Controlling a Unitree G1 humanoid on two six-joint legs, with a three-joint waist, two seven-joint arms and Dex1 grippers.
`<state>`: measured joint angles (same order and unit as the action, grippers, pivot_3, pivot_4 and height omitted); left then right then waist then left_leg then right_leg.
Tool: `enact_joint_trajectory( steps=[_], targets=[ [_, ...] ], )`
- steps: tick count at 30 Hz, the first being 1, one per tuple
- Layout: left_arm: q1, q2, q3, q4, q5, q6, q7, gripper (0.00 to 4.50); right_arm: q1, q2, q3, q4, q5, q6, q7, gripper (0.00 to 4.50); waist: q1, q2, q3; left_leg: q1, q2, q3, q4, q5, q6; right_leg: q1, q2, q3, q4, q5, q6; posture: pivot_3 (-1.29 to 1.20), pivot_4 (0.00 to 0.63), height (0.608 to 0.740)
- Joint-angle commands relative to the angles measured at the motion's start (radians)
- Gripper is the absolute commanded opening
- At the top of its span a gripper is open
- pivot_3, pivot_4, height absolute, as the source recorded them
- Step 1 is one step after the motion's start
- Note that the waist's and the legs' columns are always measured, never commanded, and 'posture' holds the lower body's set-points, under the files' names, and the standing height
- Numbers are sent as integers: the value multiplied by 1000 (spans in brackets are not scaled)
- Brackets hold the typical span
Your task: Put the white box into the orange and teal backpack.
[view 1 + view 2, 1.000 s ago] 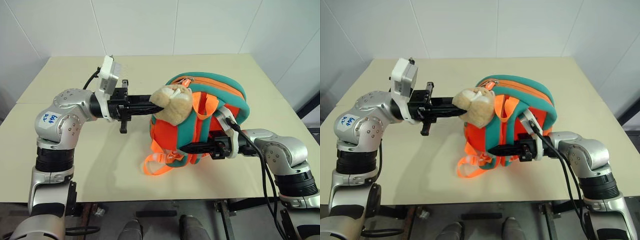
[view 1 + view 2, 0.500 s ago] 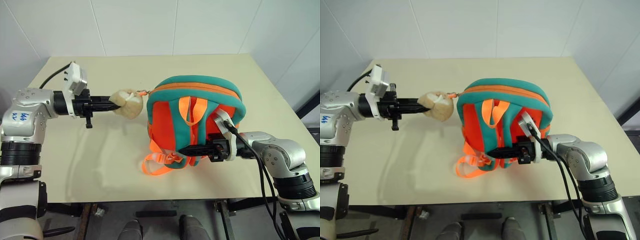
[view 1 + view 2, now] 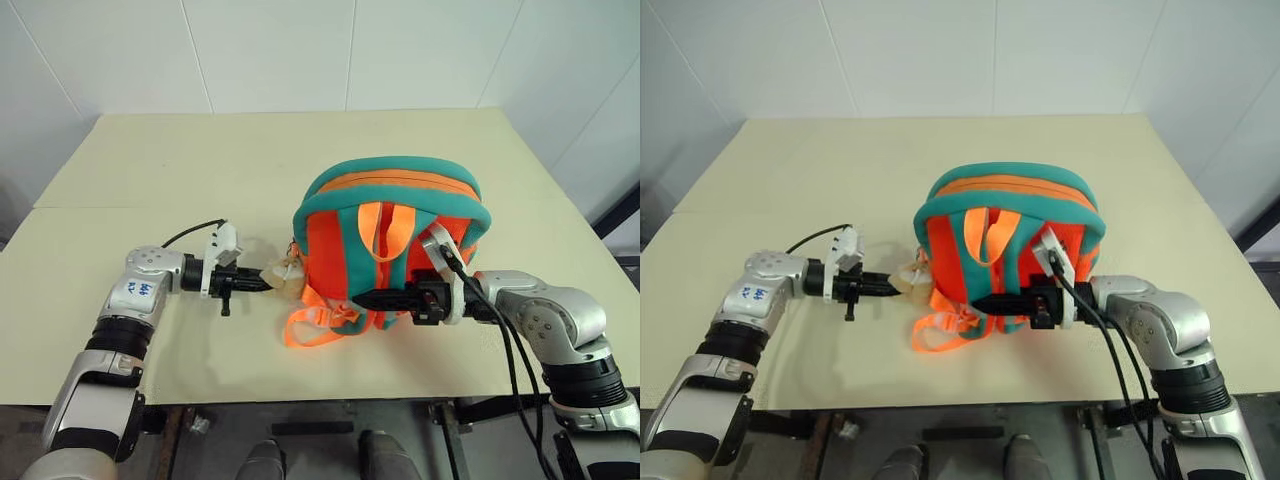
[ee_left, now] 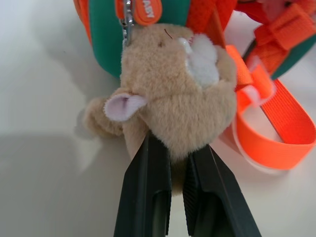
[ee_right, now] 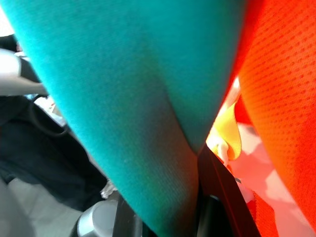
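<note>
the orange loops (image 3: 318,327) lie nearest on the table (image 3: 150,160). the left gripper (image 3: 265,281) is pressed together on the plush head (image 4: 173,106). a second ago it held this head high by the top of the backpack (image 3: 390,240); now it has come down to the table at the pack's left side, so i think the zipper is pulled shut. the right gripper (image 3: 365,298) pinches a teal strap (image 5: 123,98) and has not moved. the white box is not seen; maybe it is inside already. the orange zipper tab (image 4: 146,9) reads "baby"
</note>
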<state>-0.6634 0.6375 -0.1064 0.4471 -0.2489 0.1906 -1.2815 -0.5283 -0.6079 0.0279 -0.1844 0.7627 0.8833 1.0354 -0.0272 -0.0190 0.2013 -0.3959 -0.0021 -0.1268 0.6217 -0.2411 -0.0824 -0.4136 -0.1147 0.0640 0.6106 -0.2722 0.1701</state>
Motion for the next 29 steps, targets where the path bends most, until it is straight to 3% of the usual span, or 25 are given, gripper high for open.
enact_joint_trajectory(
  steps=[1,6,12,13,15,20,21,29],
  targets=[
    [49,38,32,-182,-40,78,10,401,11,7,-34,3,-66,-107,-42,767,0,0,0,2,0,0,-1,0,0,2,0,0,-1,0,0,0,150,740],
    [138,115,154,-477,-136,223,73,1960,54,8,-108,-47,-80,-220,-68,2314,-1,0,0,3,0,0,-2,0,0,3,0,0,-2,0,0,0,150,740],
    [343,154,281,-633,-184,266,146,3807,149,-80,-210,-88,-86,-237,-72,4362,-2,0,0,6,1,1,-8,0,0,3,0,0,-3,-1,-2,0,150,740],
    [381,160,304,-650,-190,265,155,4100,166,-96,-233,-86,-83,-234,-76,4500,-3,0,0,6,1,1,-8,0,0,3,0,0,-3,-1,-2,0,150,740],
    [446,170,354,-667,-198,256,171,4473,205,-135,-266,-81,-93,-246,-59,4500,-1,0,0,5,1,1,-8,0,0,3,0,0,-4,-2,-2,0,150,740],
    [541,187,403,-669,-212,224,166,4473,290,-233,-304,-11,-173,-370,19,4500,2,0,0,6,1,1,-8,-1,1,6,0,0,-9,-4,-8,0,150,740],
    [531,188,394,-654,-205,206,164,4473,282,-247,-306,23,-182,-385,31,4500,2,0,0,6,1,2,-8,0,1,6,0,0,-11,-9,-17,0,150,740],
    [409,203,344,-507,-166,101,138,4473,272,-326,-302,190,-273,-552,127,4500,-1,0,0,8,1,3,-8,1,2,10,0,0,-17,-5,-18,0,150,740]
  ],
)
